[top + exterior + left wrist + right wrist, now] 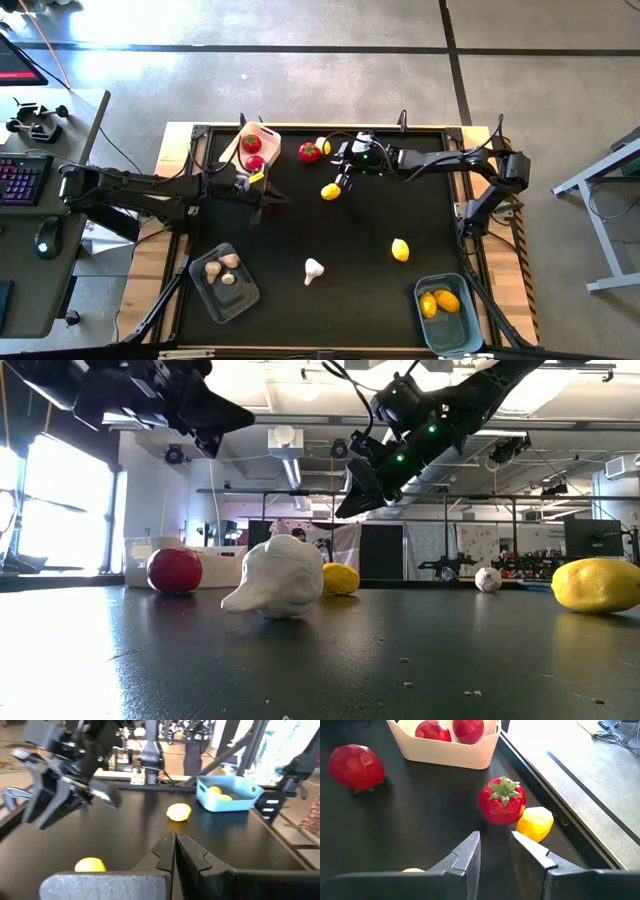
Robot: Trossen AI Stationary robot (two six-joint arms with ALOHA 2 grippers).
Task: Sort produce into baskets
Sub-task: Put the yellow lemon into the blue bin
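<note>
Garlic bulb (pixel 313 269), whitish and lumpy, lies on its side at mid-table, stem tip toward the left edge. Lemons (pixel 400 249) are smooth yellow ovals; two sit in the light blue tub (pixel 447 315). Right gripper (pixel 495 851) hovers near a lemon, short of a glossy tomato (pixel 502 800) (green top upward), fingers slightly parted, empty. Left gripper (pixel 174 851) extends level near the white tub (pixel 252 148), fingers closed on nothing.
</note>
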